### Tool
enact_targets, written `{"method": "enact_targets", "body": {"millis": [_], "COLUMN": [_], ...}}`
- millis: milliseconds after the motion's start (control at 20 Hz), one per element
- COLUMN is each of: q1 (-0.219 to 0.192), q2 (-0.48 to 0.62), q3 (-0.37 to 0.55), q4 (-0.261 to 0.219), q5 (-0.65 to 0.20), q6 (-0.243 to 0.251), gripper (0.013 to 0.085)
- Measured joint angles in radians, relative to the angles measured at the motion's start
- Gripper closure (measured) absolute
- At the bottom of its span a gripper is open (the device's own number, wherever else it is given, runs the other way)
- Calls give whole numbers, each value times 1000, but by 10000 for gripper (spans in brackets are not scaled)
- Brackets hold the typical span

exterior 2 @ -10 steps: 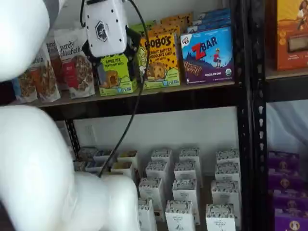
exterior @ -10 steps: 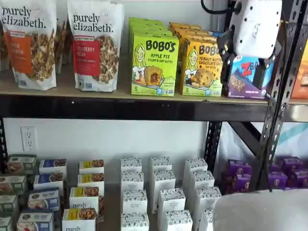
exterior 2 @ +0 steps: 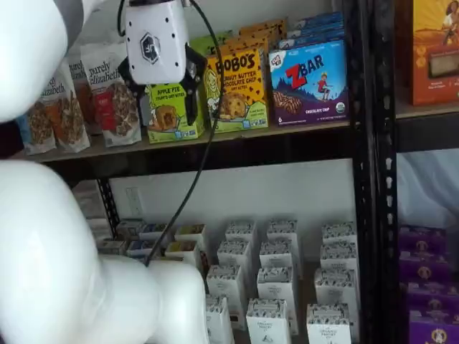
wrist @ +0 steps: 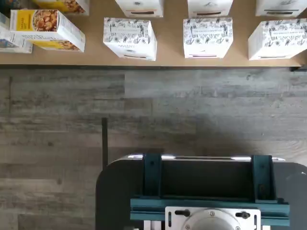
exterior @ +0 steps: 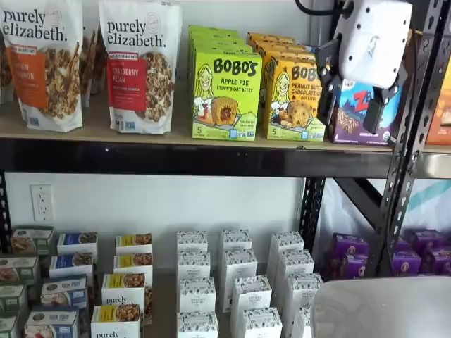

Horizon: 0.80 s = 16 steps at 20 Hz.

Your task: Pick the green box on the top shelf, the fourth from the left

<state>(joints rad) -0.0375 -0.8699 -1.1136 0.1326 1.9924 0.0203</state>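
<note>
- On the tan wooden top shelf [exterior: 176,132], lime-green Bobo's apple pie box [exterior: 225,95] stands upright, front of its row.
- Right of it: yellow-orange Bobo's peanut butter box [exterior: 294,100], just beside.
- White-bodied gripper [exterior: 350,100] hangs before the shelf, black fingers apart, holding nothing.

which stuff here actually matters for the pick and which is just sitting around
Belongs to the job:
- the green box, Bobo's Apple Pie, upright on the top shelf
- the top shelf
- the gripper, open, holding nothing

Just lying about:
- yellow-orange Bobo's box
- ZBar box
- Purely Elizabeth bags
- white patterned boxes on the lower shelf
</note>
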Motion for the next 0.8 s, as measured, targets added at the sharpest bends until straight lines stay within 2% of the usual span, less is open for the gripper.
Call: {"method": "enact_targets", "body": {"millis": [350,550,800], "q1": [67,138,210], "q2": [1,14,32], "q3": [8,7,2], "q4": [-38,-58,-61], "q5": [-41,-77,-126], "q6": [48,109,177], "gripper": [130,130,130]}}
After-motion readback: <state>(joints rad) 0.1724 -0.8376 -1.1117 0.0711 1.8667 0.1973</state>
